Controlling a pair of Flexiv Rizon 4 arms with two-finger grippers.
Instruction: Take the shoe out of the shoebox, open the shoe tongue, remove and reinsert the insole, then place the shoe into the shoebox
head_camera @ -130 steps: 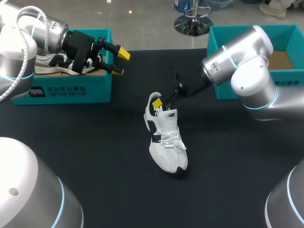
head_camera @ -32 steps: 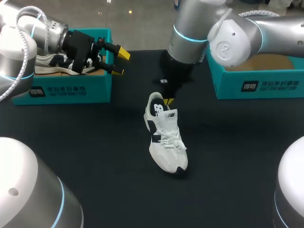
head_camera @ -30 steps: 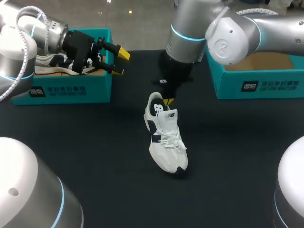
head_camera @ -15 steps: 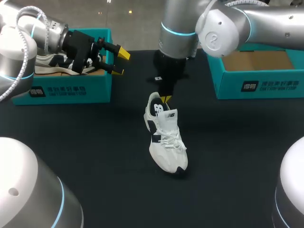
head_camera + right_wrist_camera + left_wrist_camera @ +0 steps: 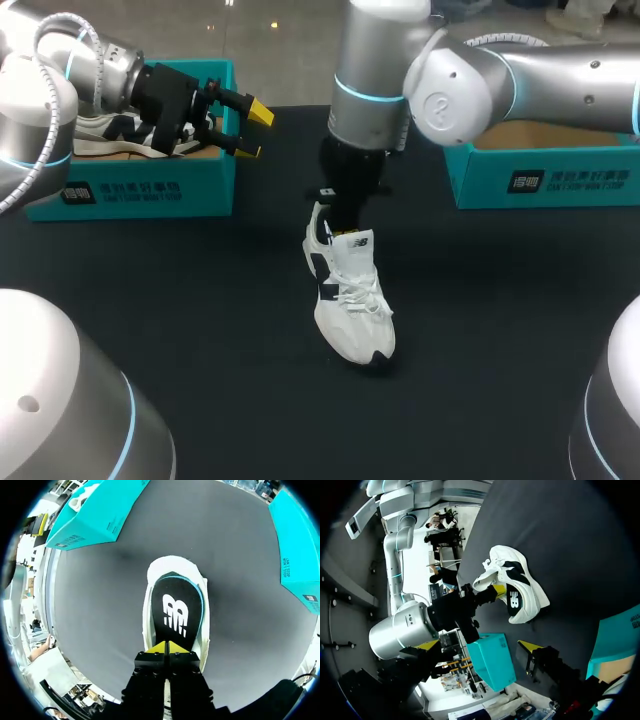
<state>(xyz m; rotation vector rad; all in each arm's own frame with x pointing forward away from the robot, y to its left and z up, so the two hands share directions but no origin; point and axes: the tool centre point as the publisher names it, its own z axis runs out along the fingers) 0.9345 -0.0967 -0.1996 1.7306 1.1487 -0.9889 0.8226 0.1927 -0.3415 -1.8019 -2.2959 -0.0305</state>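
Colours:
- shoe [image 5: 348, 300]: white upper and laces, dark navy-black side panels with a white logo
- insole [image 5: 176, 611]: black, white logo, thin teal edge
- tabletop [image 5: 500, 330]: plain matte black
- left shoebox [image 5: 150, 185] and right shoebox [image 5: 540, 180]: both teal, black print on the front, brown cardboard inside
- second shoe [image 5: 105, 135] in the left shoebox: white with navy, tan sole
- left arm [image 5: 60, 80] and right arm [image 5: 450, 80]: silver-grey with cyan ring bands
- left hand [image 5: 255, 132] and right hand [image 5: 167, 648]: black bodies, bright yellow tips
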